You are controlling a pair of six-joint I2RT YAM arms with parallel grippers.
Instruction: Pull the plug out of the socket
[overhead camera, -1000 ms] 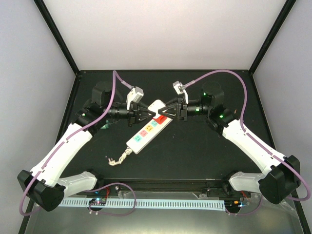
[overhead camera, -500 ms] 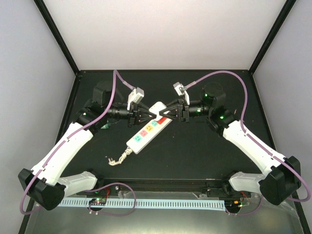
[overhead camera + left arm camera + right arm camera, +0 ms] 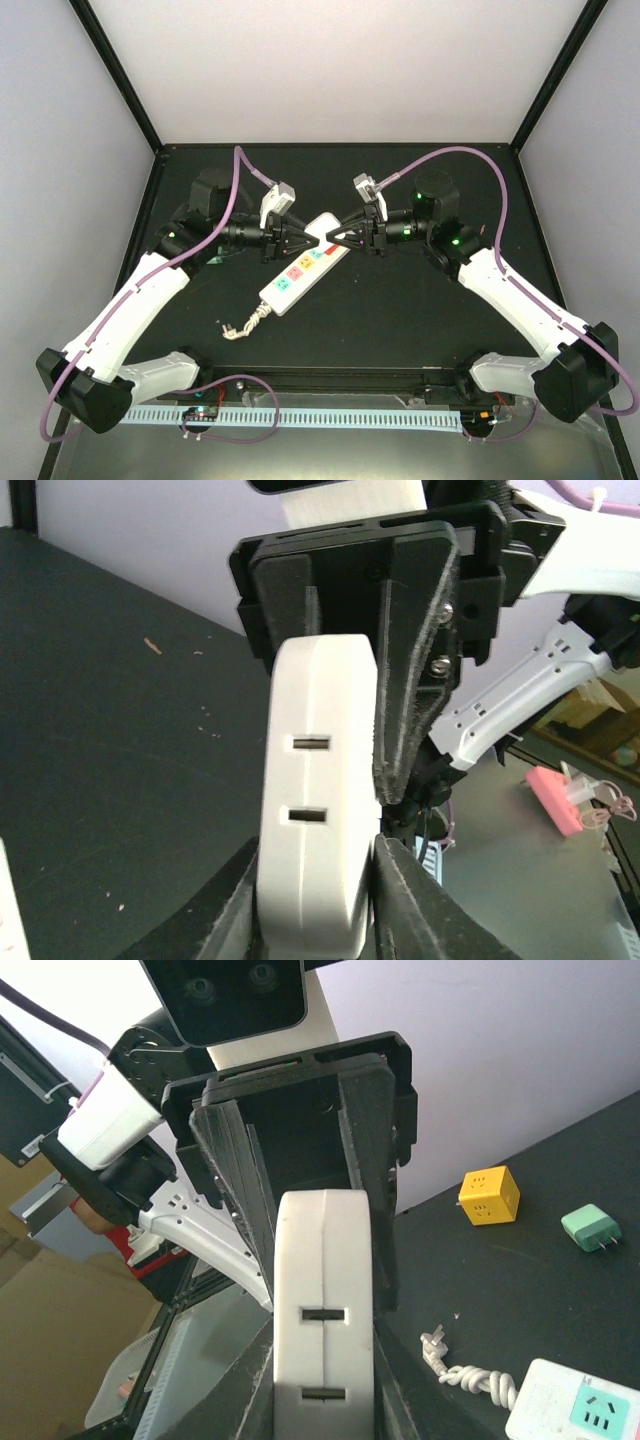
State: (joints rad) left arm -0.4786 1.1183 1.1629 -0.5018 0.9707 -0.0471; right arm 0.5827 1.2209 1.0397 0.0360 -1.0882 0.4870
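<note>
At the far end of the socket (image 3: 300, 268), which lay diagonally on the black table (image 3: 420, 310) between the two arms, both grippers met tip to tip on one white plug (image 3: 315, 810). The left gripper (image 3: 308, 238) was clenched on the plug from the left. The right gripper (image 3: 338, 236) grasped the same body from the right. In both wrist views the pads of each pair lay against the plug's sides, with its two slots facing the camera.

Task status: the plug was secured. It was already off the strip, held in the air between the two grippers.

Arm pose: both forearms reached forward and inward in mirror image, with the fingers pointing horizontally at each other. A yellow cube adapter (image 3: 489, 1196) and a green adapter (image 3: 591, 1228) lay on the table, well apart from the grippers.
</note>
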